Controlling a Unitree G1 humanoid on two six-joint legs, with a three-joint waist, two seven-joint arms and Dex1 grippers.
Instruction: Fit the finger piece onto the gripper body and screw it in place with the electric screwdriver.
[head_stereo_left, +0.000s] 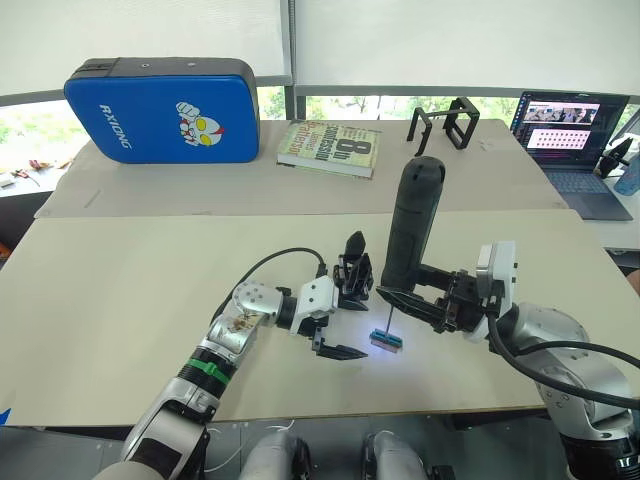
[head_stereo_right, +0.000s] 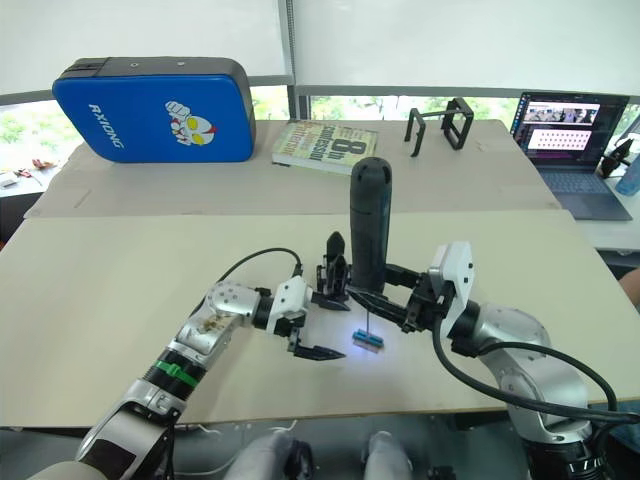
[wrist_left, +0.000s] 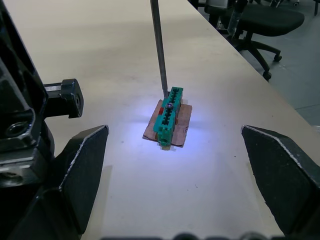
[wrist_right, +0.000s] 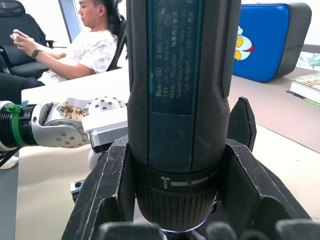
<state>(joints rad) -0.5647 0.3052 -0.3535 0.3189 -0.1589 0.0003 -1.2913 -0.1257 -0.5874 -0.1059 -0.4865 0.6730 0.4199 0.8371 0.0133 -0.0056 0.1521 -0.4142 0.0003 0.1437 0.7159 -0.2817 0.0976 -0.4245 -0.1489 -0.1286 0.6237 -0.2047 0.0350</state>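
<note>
While right claw (head_stereo_left: 415, 300) clamps the electric screwdriver (head_stereo_left: 410, 225), left claw (head_stereo_left: 345, 320) gapes wide.

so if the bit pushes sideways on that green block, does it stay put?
Probably not. The green block looks small and light, sitting loose on a thin card scrap, so it likely slides or tips. The table looks smooth, and only the screwdriver's bit touches it.

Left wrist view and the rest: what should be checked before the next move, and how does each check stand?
1. Electric screwdriver clamped upright in right gripper: ok.
2. Bit tip on the green block: ok.
3. Screw picked up on the bit: cannot tell.
4. Left gripper holding the gripper body: not ok, its fingers are spread and the body sits outside them.
5. Finger piece seated on the body: cannot tell.
</note>
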